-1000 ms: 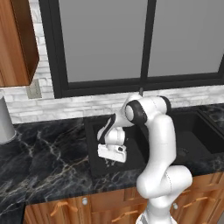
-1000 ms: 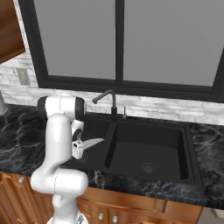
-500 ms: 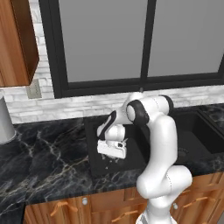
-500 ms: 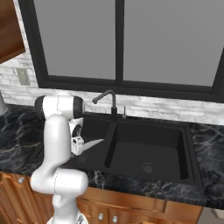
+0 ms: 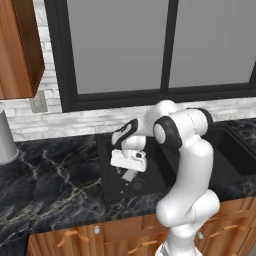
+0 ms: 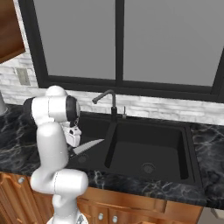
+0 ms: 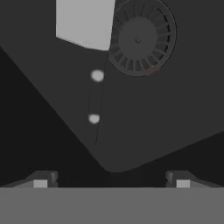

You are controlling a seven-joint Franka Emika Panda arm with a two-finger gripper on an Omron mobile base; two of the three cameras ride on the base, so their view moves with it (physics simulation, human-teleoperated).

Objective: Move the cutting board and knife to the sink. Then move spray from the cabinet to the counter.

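The gripper (image 7: 112,181) hangs over the left basin of the sink (image 6: 175,175), its jaws now spread wide where a second ago they were clamped. Just beyond them the knife (image 7: 89,65) lies loose by the drain (image 7: 139,39), so delivery looks done.

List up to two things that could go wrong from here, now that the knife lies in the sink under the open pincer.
1. The knife lies beside the drain in the sink, right under the open pincer; dropping lower might hit its handle.
2. The faucet stands close behind the arm, so a wide swing out of the basin could clip it.
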